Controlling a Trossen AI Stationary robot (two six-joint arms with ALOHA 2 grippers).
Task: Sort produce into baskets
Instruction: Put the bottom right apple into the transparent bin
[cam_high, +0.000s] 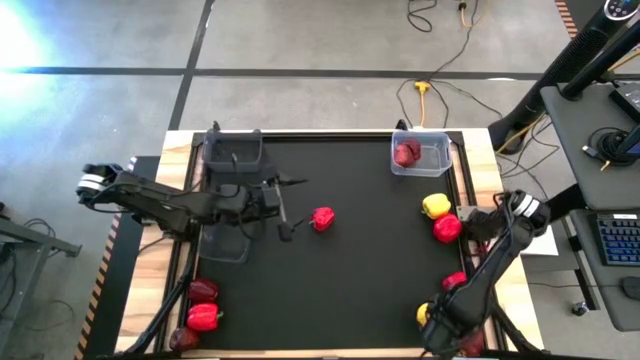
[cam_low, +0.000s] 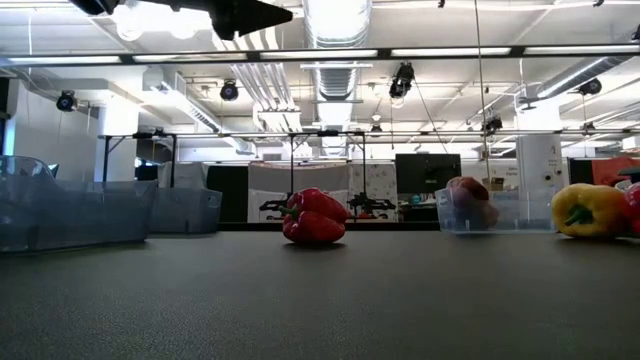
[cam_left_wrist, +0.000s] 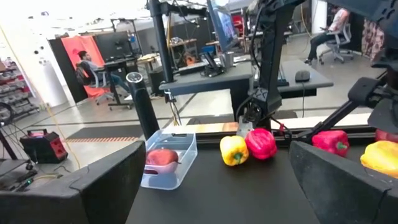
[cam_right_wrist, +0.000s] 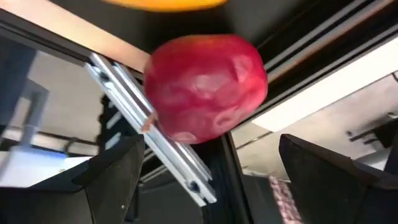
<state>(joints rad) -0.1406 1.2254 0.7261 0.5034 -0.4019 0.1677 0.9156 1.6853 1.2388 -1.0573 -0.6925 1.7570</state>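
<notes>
A red bell pepper (cam_high: 322, 218) rests on the black mat (cam_high: 340, 290) at mid-table and shows in the low view (cam_low: 314, 216). My left gripper (cam_high: 284, 222) is open and empty, raised above the mat just left of that pepper; it shows at the top of the low view (cam_low: 240, 15) and in its wrist view (cam_left_wrist: 214, 155). My right gripper (cam_high: 450, 335) is open at the near right corner. Its fingers stand on either side of a dark red round fruit (cam_right_wrist: 205, 87) without touching it. The clear bluish bin (cam_high: 420, 152) at the far right holds one maroon fruit (cam_high: 406, 153).
Two clear bins stand at the left (cam_high: 232, 150) (cam_high: 225, 240). A yellow pepper (cam_high: 435, 206) and red peppers (cam_high: 447, 228) (cam_high: 455, 281) lie along the right edge, with another yellow pepper (cam_high: 424, 314) near my right gripper. Maroon and red pieces (cam_high: 203, 290) (cam_high: 203, 316) lie near left.
</notes>
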